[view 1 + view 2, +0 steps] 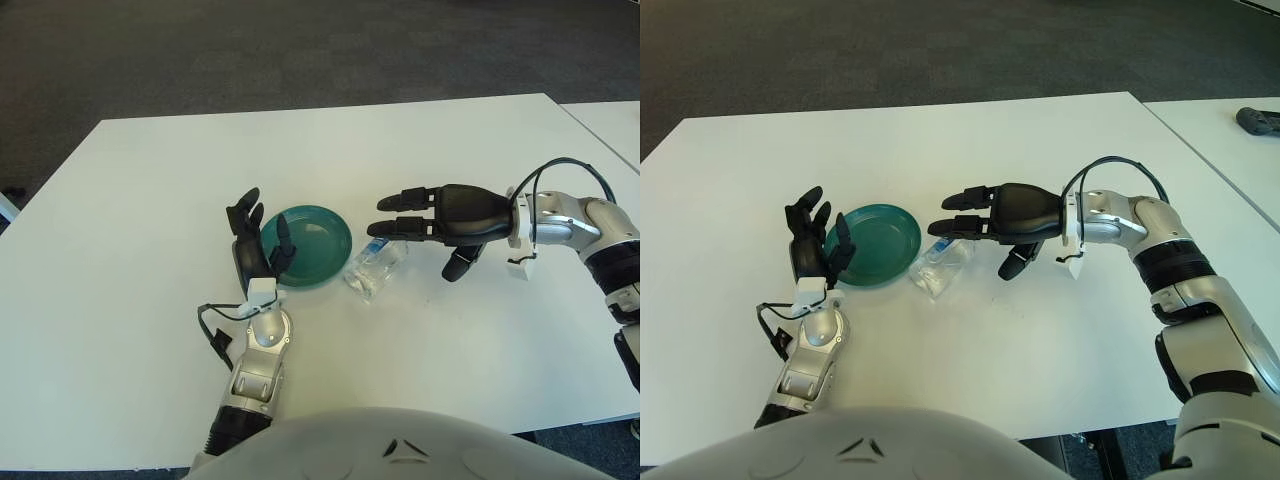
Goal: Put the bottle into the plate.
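A clear plastic bottle [371, 270] with a blue cap lies on its side on the white table, just right of a teal plate [308, 245]. My right hand [428, 231] hovers over the bottle's cap end, fingers spread above it and thumb hanging to the right, open, holding nothing. The cap is hidden under the fingers. My left hand [258, 247] stands upright at the plate's left rim, open, with one finger over the rim.
The white table [150, 200] stretches around plate and bottle. A second white table [610, 115] adjoins at the right, with a dark object [1260, 120] on it. Dark carpet lies beyond the far edge.
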### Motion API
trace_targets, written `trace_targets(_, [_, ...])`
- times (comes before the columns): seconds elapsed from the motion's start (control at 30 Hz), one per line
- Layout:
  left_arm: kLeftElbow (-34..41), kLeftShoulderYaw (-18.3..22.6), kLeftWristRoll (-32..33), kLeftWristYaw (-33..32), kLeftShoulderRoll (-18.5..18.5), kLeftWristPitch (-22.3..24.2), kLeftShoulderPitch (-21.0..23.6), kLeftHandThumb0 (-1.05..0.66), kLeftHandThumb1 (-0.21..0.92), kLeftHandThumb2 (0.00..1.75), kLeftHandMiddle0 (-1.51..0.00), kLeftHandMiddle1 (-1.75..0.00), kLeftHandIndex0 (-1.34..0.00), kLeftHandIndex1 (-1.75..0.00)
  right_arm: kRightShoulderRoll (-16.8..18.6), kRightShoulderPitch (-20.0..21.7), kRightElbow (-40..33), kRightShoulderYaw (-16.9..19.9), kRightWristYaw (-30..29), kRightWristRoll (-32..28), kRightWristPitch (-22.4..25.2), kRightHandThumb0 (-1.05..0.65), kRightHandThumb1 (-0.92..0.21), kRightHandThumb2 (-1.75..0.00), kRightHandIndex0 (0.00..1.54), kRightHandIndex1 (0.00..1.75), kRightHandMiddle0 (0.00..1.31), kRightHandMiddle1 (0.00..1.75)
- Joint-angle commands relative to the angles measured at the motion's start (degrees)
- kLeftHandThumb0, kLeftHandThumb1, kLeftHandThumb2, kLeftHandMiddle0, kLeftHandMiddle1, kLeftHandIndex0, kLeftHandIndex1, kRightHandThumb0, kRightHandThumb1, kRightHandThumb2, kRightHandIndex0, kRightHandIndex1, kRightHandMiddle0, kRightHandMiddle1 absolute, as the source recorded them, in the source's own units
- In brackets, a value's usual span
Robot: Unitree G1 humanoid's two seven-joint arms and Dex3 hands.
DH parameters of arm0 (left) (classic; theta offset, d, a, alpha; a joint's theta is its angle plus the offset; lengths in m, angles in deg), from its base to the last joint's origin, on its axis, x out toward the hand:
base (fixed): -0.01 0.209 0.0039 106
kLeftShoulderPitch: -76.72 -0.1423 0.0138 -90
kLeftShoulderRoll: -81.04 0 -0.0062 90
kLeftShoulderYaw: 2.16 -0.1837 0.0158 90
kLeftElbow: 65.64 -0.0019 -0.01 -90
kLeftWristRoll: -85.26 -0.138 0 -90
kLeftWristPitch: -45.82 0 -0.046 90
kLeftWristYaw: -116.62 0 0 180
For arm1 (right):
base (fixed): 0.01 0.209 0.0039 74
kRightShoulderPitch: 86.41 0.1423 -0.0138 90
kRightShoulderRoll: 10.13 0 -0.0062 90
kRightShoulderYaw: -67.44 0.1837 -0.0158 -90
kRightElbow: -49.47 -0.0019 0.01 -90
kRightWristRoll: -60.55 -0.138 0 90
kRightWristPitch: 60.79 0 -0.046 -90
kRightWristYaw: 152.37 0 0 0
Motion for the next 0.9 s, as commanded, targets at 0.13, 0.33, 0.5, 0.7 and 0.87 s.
trace_targets(0.13, [-1.63,0.88,0.57,-0.93,-4.76,-1.47,2.44,-0.81,0.92,1.01,-0.35,-0.13,0.00,-0.78,0.56,1.77,0.20,0.69,2.05,0.00,0.09,-1.05,-0.92,-1.04,0.02,0.00,0.00,0.00])
trace_targets(0.33, [-2.12,1.03,1.63,-0.81,-5.24,-1.44,2.76,-0.82,0.92,1.07,-0.36,-0.11,0.00,-0.78,0.58,1.46,-1.49,2.20,1.64,3.15,0.71,-1.05,-0.92,-1.05,0.02,0.00,0.00,0.00])
trace_targets(0.5, [-2.31,0.90,1.79,-0.90,-5.42,-1.13,3.09,-0.82,0.92,1.10,-0.37,-0.10,0.00,-0.80,0.69,0.98,-4.07,4.18,-0.55,8.33,1.38,-1.05,-0.92,-1.07,0.00,0.00,0.00,0.00])
trace_targets(0.7, [-2.60,0.66,2.73,-0.55,-5.58,-1.28,3.39,-0.84,0.92,1.11,-0.37,-0.09,0.00,-0.79,1.19,0.50,-5.56,5.22,-3.61,12.12,2.29,-1.05,-0.92,-1.07,0.00,0.00,0.00,0.00])
trace_targets(0.87, [-3.22,0.34,2.80,-0.95,-5.75,-1.57,3.95,-0.85,0.92,1.12,-0.37,-0.09,0.00,-0.78,2.62,0.94,-4.32,4.42,-7.38,15.75,3.05,-1.05,-0.92,-1.05,0.00,0.00,0.00,0.00])
